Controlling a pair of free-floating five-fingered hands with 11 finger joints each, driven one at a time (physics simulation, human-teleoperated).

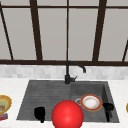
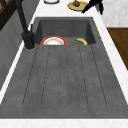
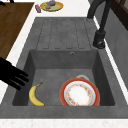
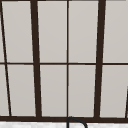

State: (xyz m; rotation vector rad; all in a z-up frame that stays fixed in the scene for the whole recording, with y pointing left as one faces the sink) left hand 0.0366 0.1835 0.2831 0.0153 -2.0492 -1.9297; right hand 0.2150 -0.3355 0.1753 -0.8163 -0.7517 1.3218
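My right hand [image 3: 11, 73] hangs open over the front rim of the sink basin [image 3: 62, 60], its straight fingers pointing toward a yellow banana [image 3: 35, 96] on the basin floor. In the front view the right hand [image 1: 108, 107] is at the basin's right end, and in the left side view the same hand [image 2: 93, 5] is at the far end. A red-rimmed white plate [image 3: 80, 93] lies in the basin beside the banana. My left hand [image 1: 40, 113] floats at the front edge of the drainboard [image 1: 42, 95]. A large red ball [image 1: 67, 115] sits low in the front view between the hands.
A black faucet [image 1: 68, 72] stands behind the sink. A yellow plate with food [image 1: 3, 105] and a small red item [image 3: 38, 8] rest on the left counter. Another yellow plate [image 2: 77, 5] lies on the right counter. A dark-framed window [image 4: 67, 60] is above.
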